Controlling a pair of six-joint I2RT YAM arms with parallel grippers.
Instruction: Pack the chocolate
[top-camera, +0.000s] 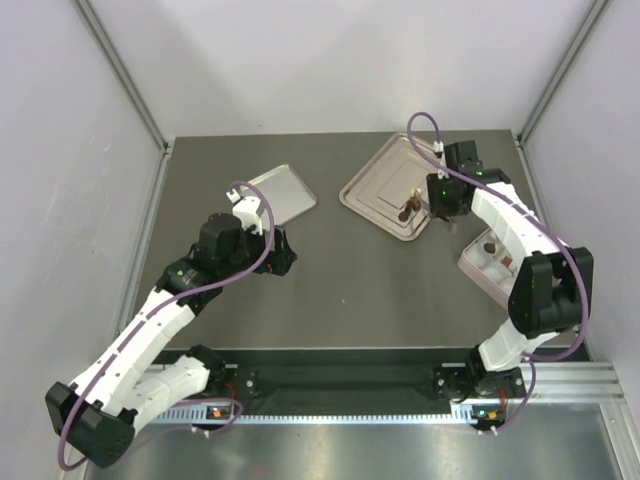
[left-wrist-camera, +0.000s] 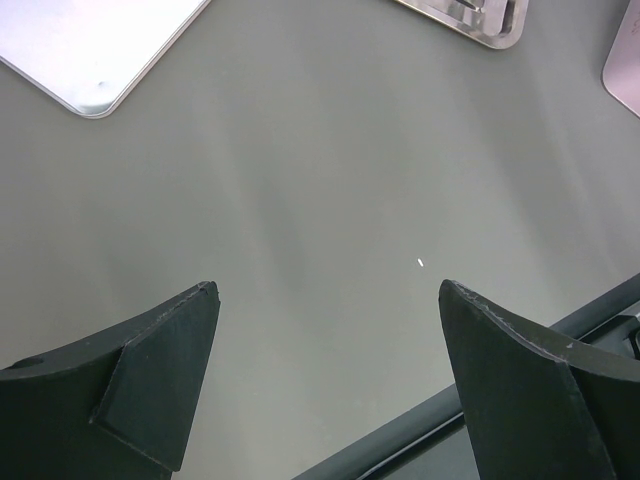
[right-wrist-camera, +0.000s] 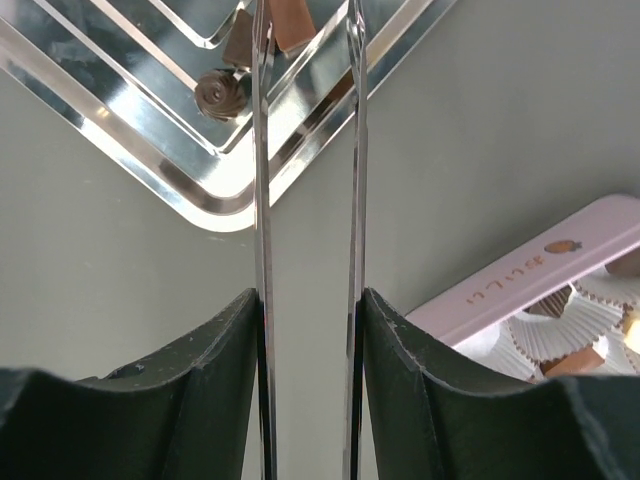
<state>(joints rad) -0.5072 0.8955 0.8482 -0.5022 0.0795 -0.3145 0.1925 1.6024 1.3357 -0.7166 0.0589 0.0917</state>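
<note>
A few pieces of chocolate lie in the corner of a silver tray; from above they are a small brown cluster on that tray. My right gripper is shut on metal tongs, whose two thin blades reach over the tray rim, with a tan piece between their tips. A pink box with white paper cups lies open at the right, with brown pieces in it. My left gripper hangs open over bare table, holding nothing.
A second silver tray lies at the back left, its corner in the left wrist view. The pink box sits close to the right arm's elbow. A black rail runs along the table's near edge.
</note>
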